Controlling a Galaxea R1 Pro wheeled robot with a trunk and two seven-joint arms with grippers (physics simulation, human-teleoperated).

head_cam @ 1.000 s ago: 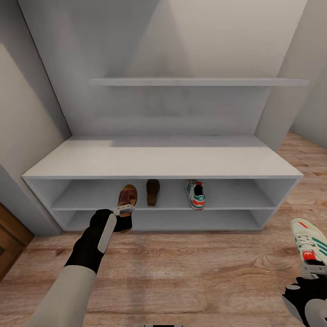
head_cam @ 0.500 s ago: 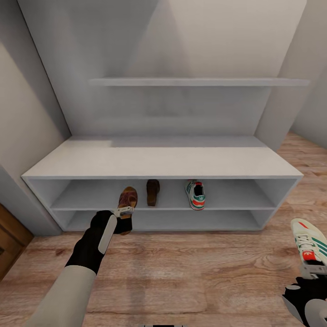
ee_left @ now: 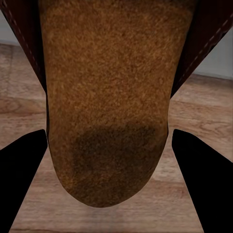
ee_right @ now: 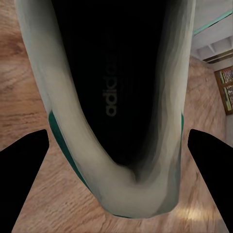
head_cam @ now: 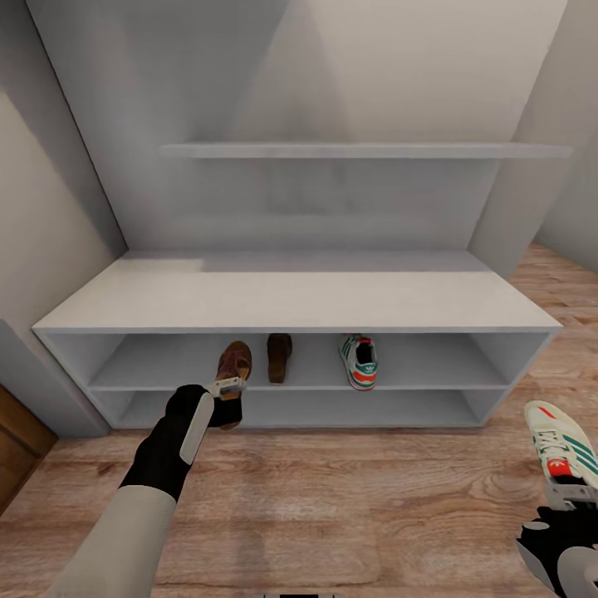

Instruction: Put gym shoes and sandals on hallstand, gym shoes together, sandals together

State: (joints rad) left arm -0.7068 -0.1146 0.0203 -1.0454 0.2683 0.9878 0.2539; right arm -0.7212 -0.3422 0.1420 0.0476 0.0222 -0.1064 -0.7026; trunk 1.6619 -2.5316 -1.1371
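Observation:
The hallstand stands straight ahead, pale grey with two open shelves. On its upper open shelf lie one dark brown sandal and one gym shoe, apart from each other. My left gripper is shut on the heel of the other sandal, held at the shelf's front edge just left of the first. The left wrist view shows its brown footbed between the black fingers, above the corridor floor. At the lower right my right gripper is shut on the other gym shoe, whose dark inside faces the right wrist camera.
Above the bench top a floating shelf crosses the back panel. Grey walls close in on both sides. A brown wooden door shows at the far left. The lower shelf holds nothing. Wood-plank floor lies open in front.
The whole picture has shifted a little, with the hallstand slightly larger, so the camera moved. Both grippers keep their hold and their places relative to me.

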